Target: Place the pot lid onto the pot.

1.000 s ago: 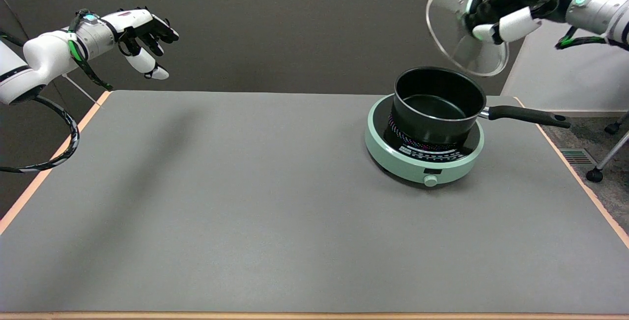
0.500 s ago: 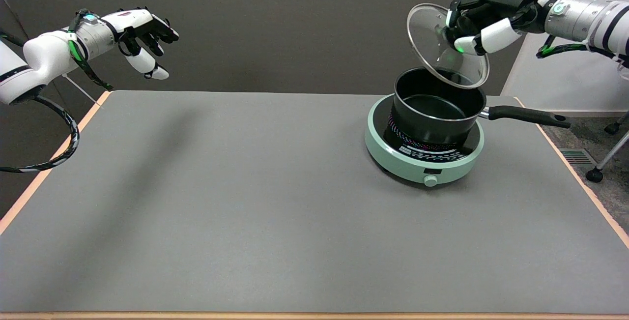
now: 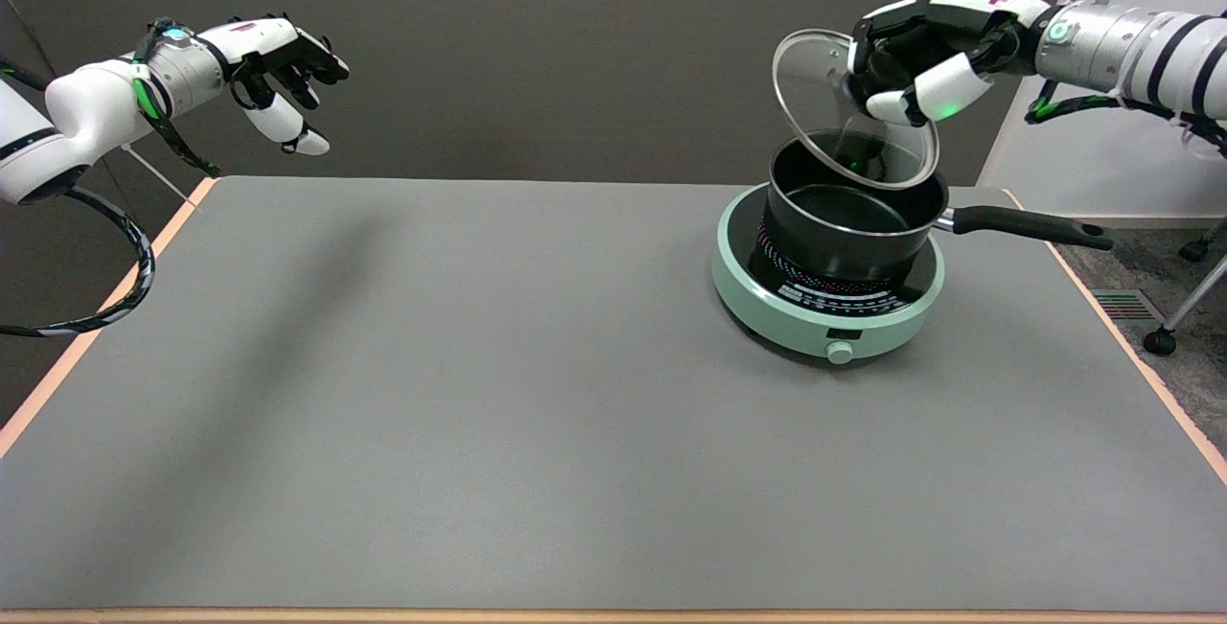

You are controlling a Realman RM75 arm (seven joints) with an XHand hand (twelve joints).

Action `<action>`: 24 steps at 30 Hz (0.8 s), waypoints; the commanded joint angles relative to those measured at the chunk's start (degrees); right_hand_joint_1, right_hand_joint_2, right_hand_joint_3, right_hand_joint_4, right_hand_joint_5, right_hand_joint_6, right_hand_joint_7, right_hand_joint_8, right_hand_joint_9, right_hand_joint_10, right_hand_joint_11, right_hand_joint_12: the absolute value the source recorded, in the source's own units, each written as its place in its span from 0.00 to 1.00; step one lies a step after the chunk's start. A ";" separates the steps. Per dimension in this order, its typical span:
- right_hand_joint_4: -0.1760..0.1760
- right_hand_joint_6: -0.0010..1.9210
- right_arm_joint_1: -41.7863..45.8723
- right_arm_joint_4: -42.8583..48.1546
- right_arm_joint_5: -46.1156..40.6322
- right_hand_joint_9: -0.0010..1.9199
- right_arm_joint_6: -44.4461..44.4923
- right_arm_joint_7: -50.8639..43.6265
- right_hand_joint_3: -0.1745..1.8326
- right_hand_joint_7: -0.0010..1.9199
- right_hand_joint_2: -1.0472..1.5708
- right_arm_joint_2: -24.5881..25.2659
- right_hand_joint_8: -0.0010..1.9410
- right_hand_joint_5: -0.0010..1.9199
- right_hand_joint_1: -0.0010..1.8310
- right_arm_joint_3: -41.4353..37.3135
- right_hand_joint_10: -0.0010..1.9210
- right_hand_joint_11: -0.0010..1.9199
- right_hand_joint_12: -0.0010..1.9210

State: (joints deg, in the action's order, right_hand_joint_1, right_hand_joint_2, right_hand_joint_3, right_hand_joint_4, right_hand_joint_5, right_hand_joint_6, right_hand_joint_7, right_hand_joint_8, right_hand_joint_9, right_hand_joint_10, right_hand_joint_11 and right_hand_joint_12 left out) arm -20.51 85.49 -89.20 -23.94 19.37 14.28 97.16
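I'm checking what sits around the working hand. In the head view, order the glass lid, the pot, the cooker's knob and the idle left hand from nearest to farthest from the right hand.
1. Glass lid: held in the right hand.
2. Pot: just below.
3. Cooker's knob: at the cooker's front, lower still.
4. Left hand: far across, at the picture's upper left.

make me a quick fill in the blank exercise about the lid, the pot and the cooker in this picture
1. The right robot hand holds a clear glass ____ tilted above the pot.
2. The pot stands on a pale ____ cooker.
3. The pot's long handle points toward the picture's ____ side.
4. The cooker's knob faces the table's ____ edge.

Missing words: lid; green; right; near
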 commanded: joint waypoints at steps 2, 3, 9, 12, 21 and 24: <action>1.00 0.75 -6.43 2.48 4.26 0.39 3.45 -0.13 0.58 0.40 0.71 2.08 0.90 0.29 0.73 7.56 1.00 0.31 0.94; 1.00 0.75 -6.72 2.48 4.32 0.39 3.95 -0.13 0.58 0.40 0.71 2.13 0.90 0.29 0.73 7.88 1.00 0.31 0.94; 1.00 0.75 -7.52 2.35 6.45 0.39 6.54 -1.49 0.58 0.40 0.71 2.29 0.89 0.29 0.73 7.59 1.00 0.31 0.94; 1.00 0.75 -8.01 1.98 6.66 0.39 7.94 -1.52 0.58 0.40 0.71 2.48 0.89 0.29 0.73 7.50 1.00 0.31 0.94; 1.00 0.74 -10.72 0.90 7.03 0.39 6.81 -1.65 0.58 0.40 0.70 3.60 0.89 0.29 0.73 9.41 1.00 0.31 0.93; 1.00 0.74 -13.81 -0.40 6.52 0.40 4.45 -1.65 0.58 0.40 0.70 3.76 0.89 0.30 0.73 13.44 1.00 0.31 0.93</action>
State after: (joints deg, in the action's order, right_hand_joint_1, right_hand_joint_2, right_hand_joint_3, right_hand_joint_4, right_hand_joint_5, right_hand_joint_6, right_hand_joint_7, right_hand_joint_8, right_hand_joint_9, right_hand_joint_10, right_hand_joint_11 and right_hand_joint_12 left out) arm -27.50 87.15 -83.82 -18.24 18.33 16.68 103.82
